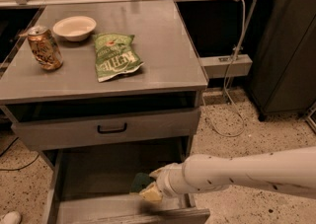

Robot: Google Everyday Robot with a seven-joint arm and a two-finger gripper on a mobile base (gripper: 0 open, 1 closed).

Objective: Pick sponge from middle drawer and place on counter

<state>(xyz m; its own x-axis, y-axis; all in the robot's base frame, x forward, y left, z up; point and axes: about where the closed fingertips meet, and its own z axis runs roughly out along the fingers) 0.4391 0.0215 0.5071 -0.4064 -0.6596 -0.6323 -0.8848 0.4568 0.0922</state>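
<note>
The gripper (150,192) hangs low inside the open middle drawer (94,173), close to its front wall; it is clamped on the sponge. The sponge (140,181) is held at its tip, off the drawer floor. Well above it, the counter (163,55) bears a chip bag (116,60), a can (44,48) and a bowl (74,26).

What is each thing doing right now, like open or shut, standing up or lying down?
open drawer: pulled out.
drawer with black handle: shut.
sponge: inside the open drawer, held in the hand.
hand: low in the open drawer, holding the sponge.
can: standing up on the counter.
bowl: right way up.
chip bag: lying flat.
</note>
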